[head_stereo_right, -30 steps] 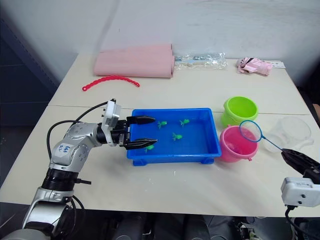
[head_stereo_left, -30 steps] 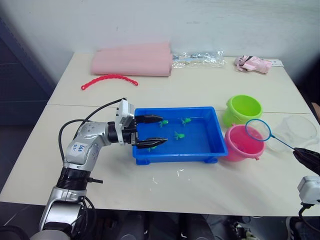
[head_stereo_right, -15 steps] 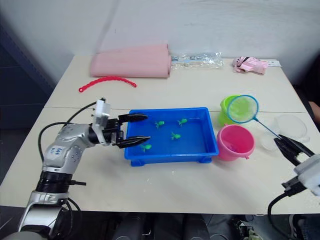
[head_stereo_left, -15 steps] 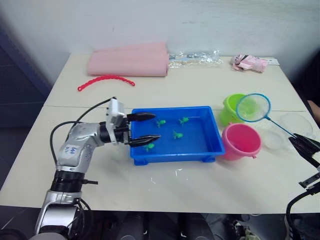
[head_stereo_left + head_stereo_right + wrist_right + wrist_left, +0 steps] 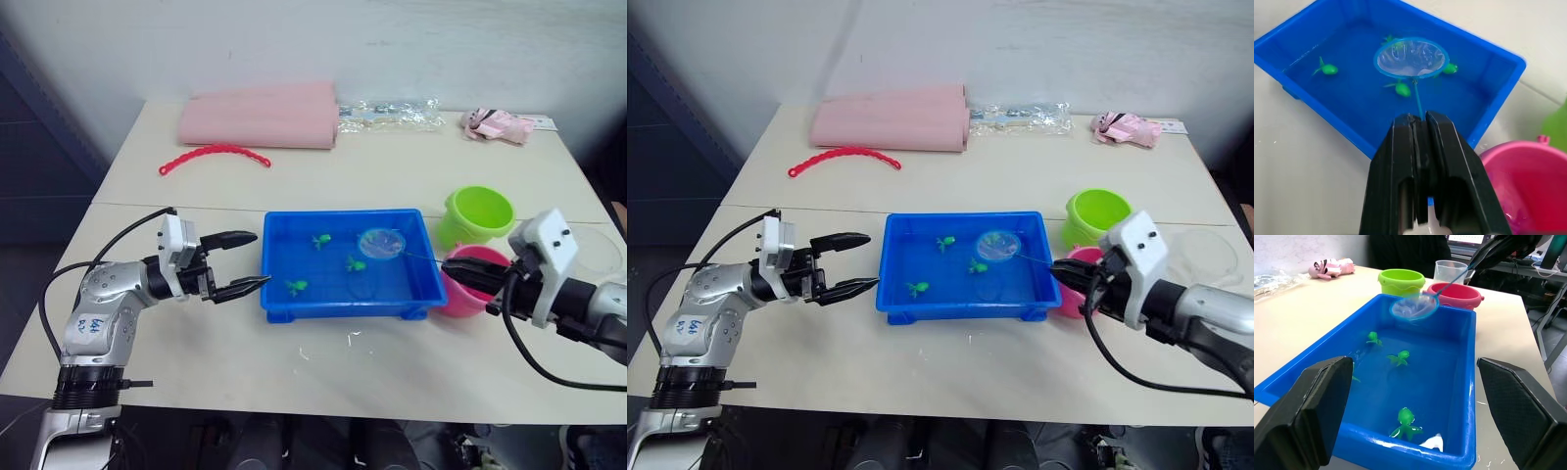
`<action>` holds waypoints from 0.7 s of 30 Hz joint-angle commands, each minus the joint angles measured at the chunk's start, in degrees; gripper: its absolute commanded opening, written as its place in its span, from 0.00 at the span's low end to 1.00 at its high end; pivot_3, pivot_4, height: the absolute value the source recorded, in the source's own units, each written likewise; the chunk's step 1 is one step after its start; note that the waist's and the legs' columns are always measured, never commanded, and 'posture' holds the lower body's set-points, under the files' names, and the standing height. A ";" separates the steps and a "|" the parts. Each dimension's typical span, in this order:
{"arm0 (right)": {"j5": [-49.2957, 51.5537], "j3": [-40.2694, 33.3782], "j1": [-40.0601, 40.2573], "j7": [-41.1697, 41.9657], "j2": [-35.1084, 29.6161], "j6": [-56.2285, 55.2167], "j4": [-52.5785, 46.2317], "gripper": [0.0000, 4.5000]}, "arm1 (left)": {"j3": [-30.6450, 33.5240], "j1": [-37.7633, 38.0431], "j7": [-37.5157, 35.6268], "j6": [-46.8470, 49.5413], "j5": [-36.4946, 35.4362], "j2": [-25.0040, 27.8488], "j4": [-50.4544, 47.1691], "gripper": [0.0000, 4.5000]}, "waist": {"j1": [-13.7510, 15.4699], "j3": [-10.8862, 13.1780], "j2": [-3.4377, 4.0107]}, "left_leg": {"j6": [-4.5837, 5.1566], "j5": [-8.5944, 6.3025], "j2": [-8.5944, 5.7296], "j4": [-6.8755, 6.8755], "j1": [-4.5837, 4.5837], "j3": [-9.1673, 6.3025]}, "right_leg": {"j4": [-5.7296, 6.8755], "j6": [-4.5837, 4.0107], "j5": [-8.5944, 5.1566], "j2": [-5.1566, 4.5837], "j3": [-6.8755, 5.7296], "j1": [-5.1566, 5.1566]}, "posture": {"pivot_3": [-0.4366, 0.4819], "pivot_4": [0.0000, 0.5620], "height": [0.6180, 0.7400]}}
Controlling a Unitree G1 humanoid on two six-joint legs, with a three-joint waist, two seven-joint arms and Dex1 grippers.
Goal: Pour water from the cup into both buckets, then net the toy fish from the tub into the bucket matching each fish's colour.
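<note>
Thin blue handle of the net (image 5: 380, 244) is pinched by the right gripper (image 5: 460, 274) | hoop hangs mid-frame over the tub (image 5: 279, 305) | likely featherlight, whippy | left gripper (image 5: 247, 261) is spread, empty

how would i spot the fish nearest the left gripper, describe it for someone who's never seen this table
Find the blue tub in the middle of the table, between the open left gripper and the two buckets. In its front corner on the left gripper's side lies a small green fish. It sits alone near the front wall, while the other green fish cluster farther back by the net.
</note>
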 commanded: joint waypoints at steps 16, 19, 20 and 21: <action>-13.45 15.86 -25.03 -6.82 15.79 17.00 10.76 0.00 | -0.53 -0.09 3.27 5.85 -0.75 2.64 -6.61 0.98 | -0.42 0.00 0.01 | -0.01 0.01 0.03 -0.05 -0.09 0.16 | 0.16 0.00 0.00 0.08 0.06 -0.20 | 0.48 0.27 1.00; -16.41 15.53 -24.63 -5.78 18.18 15.11 10.45 0.00 | -0.49 -0.11 3.36 6.03 -0.84 2.78 -6.79 0.98 | -0.37 0.00 0.01 | -0.01 0.00 0.03 -0.07 -0.11 0.18 | 0.20 0.00 0.00 0.09 0.07 -0.23 | 0.48 0.27 1.00; -17.03 15.14 -23.81 -5.30 18.53 14.89 10.00 0.00 | -0.45 -0.04 3.40 6.12 -0.89 2.82 -6.92 0.98 | -0.31 0.00 0.01 | -0.01 0.00 0.03 -0.09 -0.11 0.19 | 0.19 0.00 0.00 0.09 0.07 -0.23 | 0.48 0.27 1.00; -17.57 14.70 -22.76 -4.72 18.71 14.63 9.39 0.00 | -0.32 0.06 3.50 6.24 -1.00 2.81 -7.04 0.98 | -0.24 0.00 0.01 | -0.01 0.01 0.03 -0.09 -0.12 0.19 | 0.19 0.00 0.00 0.09 0.06 -0.23 | 0.48 0.27 1.00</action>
